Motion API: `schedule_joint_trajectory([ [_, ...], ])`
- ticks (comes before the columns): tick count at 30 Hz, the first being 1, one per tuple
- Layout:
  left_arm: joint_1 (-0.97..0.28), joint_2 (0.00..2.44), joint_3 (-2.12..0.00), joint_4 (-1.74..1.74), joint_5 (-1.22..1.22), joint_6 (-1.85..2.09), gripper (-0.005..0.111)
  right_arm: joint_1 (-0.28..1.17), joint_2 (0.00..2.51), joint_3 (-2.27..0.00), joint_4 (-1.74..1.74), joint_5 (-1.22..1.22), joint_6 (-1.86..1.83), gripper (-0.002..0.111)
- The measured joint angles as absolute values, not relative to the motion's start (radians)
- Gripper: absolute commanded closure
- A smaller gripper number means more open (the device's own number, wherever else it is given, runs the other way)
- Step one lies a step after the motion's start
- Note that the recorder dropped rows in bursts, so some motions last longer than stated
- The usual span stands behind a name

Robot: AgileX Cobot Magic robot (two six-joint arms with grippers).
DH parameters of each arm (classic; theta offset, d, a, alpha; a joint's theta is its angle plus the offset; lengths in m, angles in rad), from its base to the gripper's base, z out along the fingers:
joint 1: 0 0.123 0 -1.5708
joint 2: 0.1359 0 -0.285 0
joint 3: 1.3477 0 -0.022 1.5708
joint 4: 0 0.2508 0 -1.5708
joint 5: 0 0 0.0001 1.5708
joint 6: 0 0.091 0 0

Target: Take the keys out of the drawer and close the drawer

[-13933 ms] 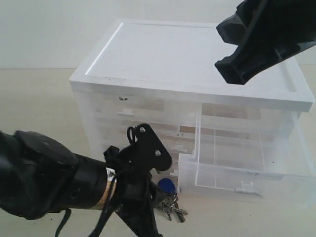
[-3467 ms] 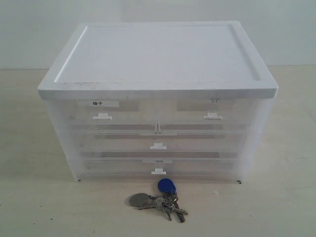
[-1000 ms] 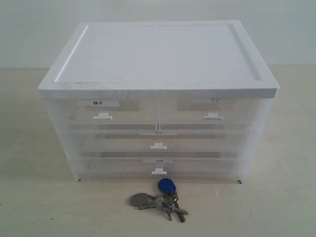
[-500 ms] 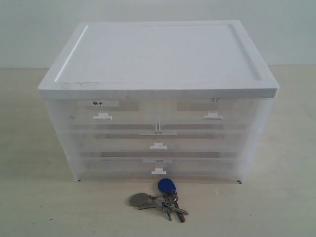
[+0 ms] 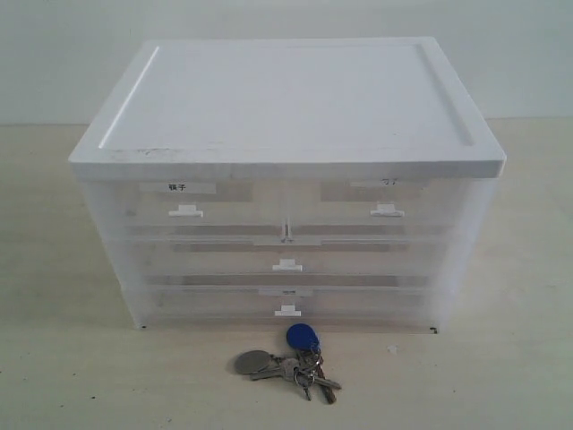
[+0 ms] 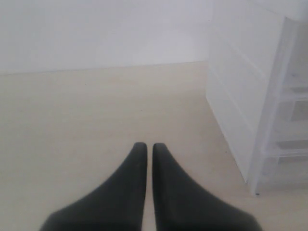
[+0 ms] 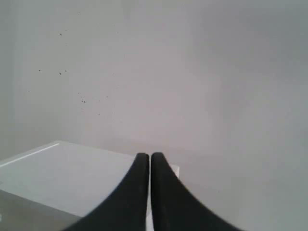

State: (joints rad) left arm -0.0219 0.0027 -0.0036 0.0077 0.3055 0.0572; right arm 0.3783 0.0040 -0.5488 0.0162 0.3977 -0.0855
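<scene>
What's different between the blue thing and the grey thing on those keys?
The blue fob is oval and vivid; the grey tag is round and dull. The blue fob lies nearer the drawer cabinet, the grey tag further out, to its left in the exterior view. Both sit with the keys on the table.

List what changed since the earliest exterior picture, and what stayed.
The half-width clear plastic drawer with the faint label, then pulled out, is now pushed in flush. Both arms have left the exterior view; the left pincer and right pincer are shut and empty. The white-topped drawer cabinet now sits squarer to the camera. The silver keys with the blue fob lie where they were.
</scene>
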Motion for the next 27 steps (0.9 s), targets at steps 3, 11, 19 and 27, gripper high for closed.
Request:
schedule_joint_trajectory([
  [3, -0.022, 0.003, -0.004, 0.008, 0.306, 0.057, 0.102, 0.378, 0.004, -0.549, 0.016, 0.398, -0.085, 0.108],
  [11, -0.022, 0.003, -0.004, 0.008, 0.308, 0.057, 0.102, 0.378, 0.004, -0.549, 0.016, 0.398, -0.085, 0.108],
  [19, -0.022, 0.003, -0.004, 0.008, 0.308, 0.057, 0.102, 0.378, 0.004, -0.482, 0.016, 0.309, -0.079, 0.108],
  [27, -0.022, 0.003, -0.004, 0.008, 0.308, 0.057, 0.102, 0.347, 0.007, -0.233, 0.016, 0.13, -0.077, 0.108],
])
